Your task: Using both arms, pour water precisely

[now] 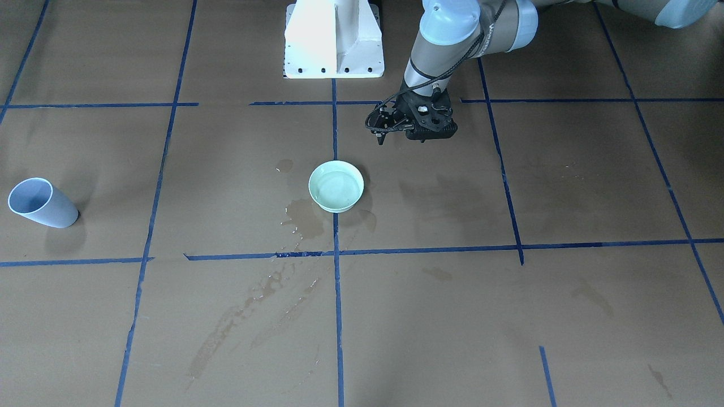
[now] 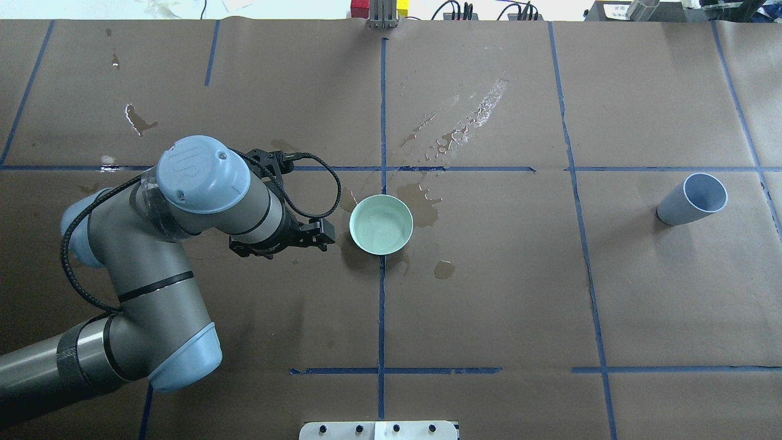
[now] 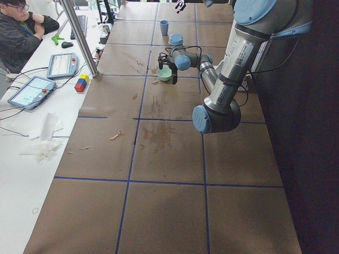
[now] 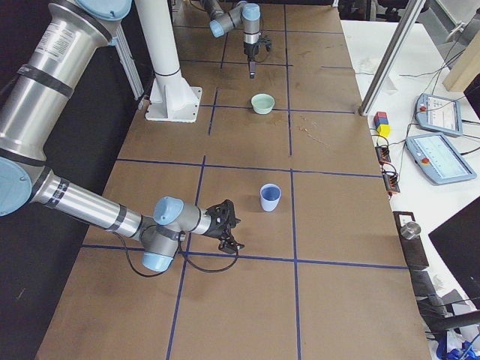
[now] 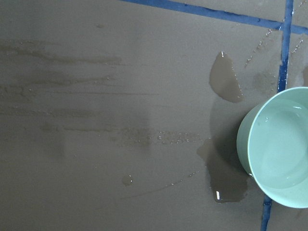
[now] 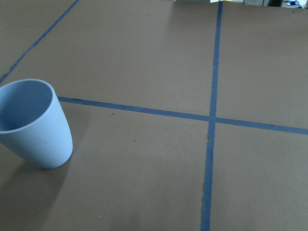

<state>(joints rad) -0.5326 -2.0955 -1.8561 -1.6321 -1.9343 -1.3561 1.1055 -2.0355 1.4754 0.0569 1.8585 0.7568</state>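
Fingers of left gripper (image 2: 327, 235) are wide open, empty, hovering just beside mint bowl (image 2: 360, 205), not touching. Clear water (image 2: 385, 229) sits in bowl btm, just ahead of the tips; more lies in puddles (image 2: 421, 201) on brown paper (image 2: 489, 275) round it. Right gripper (image 4: 232, 231) is wide open; blue cup (image 4: 270, 197) near, ahead of it, apart.
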